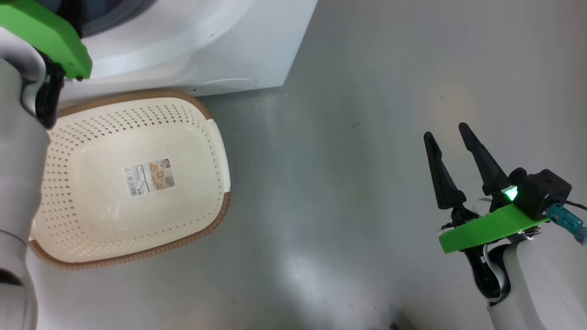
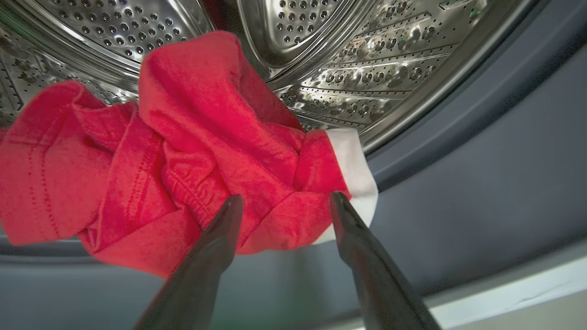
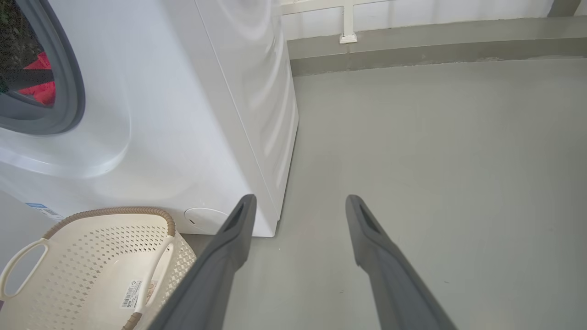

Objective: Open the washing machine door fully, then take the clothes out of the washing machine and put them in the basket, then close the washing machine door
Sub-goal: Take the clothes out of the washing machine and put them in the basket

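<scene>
**While clothes (image 2: 183, 151) sit at the washing machine (image 3: 183, 114) mouth, left arm is nearer**

Bunch lies on the drum (image 2: 367, 59) front lip, long axis across the opening. Nearer: left gripper (image 2: 285, 198), spread wide, tips straddling the fold beside the white trim (image 2: 353, 160), gripping nothing. Farther: right gripper (image 1: 445, 129), spread, empty, well off the machine's side. At the machine's foot: basket (image 1: 215, 137).
</scene>
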